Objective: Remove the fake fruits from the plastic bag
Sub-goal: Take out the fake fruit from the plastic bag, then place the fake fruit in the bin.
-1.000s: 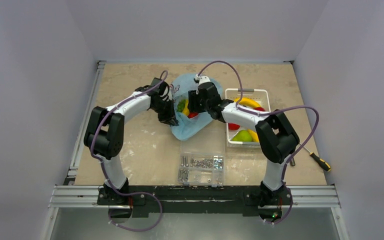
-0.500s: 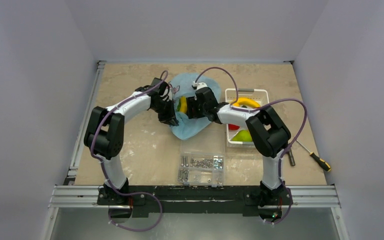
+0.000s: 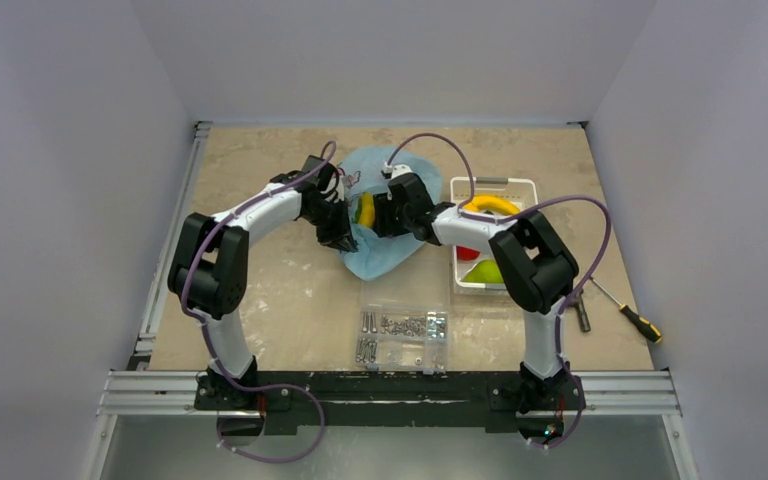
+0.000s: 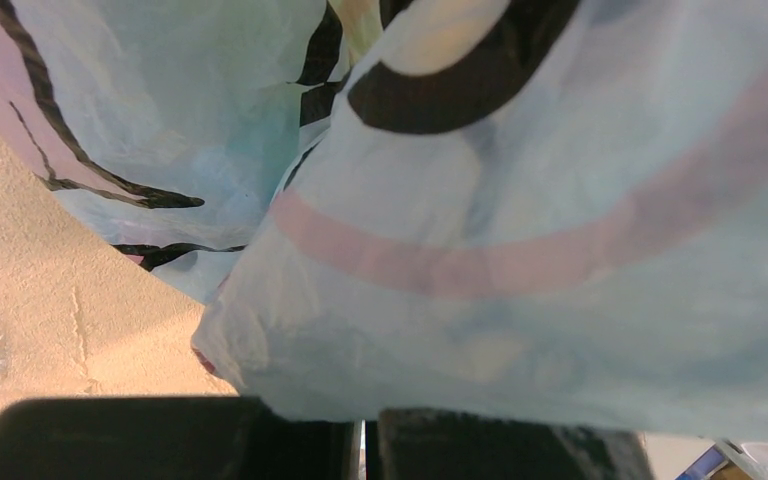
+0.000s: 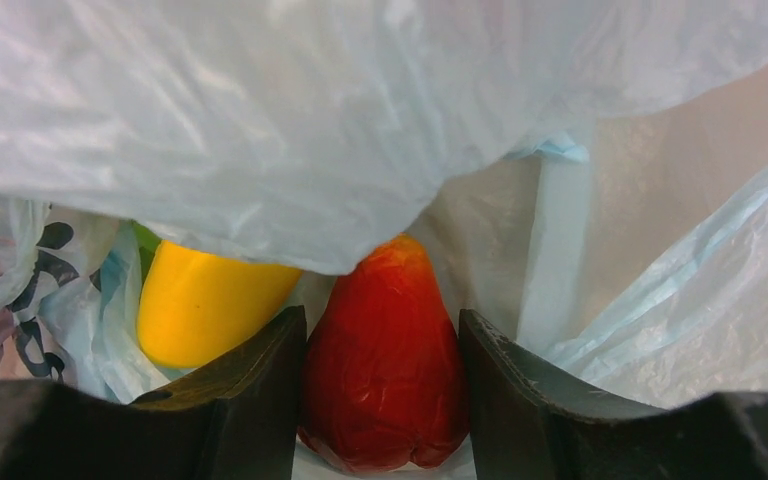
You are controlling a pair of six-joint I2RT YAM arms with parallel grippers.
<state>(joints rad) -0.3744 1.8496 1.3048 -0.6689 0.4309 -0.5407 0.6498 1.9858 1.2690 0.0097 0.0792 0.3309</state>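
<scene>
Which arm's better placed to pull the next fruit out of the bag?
Right. The right hand is inside the plastic bag, clamped on the red fruit. The left hand is shut on the bag, holding it.

The thin crinkly light-blue plastic bag overhangs the upper frame. A glossy red plastic fruit fills the right gripper gap; a yellow plastic fruit blocks the lower left.

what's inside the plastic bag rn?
Right wrist view: a red fruit pinched in the right claw, a yellow fruit beside it, a green sliver behind that. Film of the plastic bag covers everything deeper, so other fruit cannot be seen.
</scene>
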